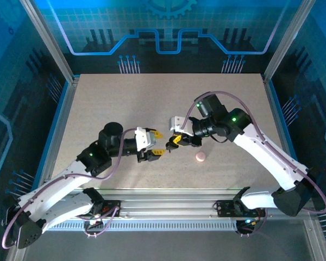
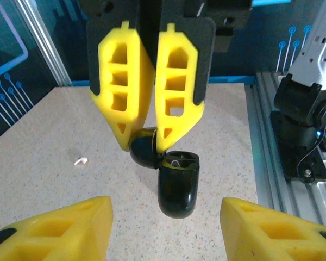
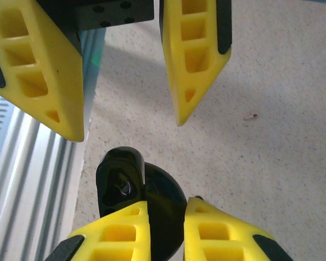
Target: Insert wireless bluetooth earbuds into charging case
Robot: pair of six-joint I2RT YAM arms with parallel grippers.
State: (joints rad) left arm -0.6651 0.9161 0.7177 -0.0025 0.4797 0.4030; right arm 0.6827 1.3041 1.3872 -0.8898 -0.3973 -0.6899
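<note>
The black charging case hangs well above the table with its lid flipped open. My right gripper is shut on that lid, and the case body hangs beside its fingers. My left gripper is open, its yellow fingers well apart on either side of the case body and not touching it. Something glints in the case's open wells; I cannot tell what it is. The earbuds are hidden. In the top view, both grippers meet near the table's front middle.
A small pink round object lies on the table right of the grippers. A tiny white scrap lies on the speckled tabletop. The aluminium rail and the right arm's base stand close by at the front edge.
</note>
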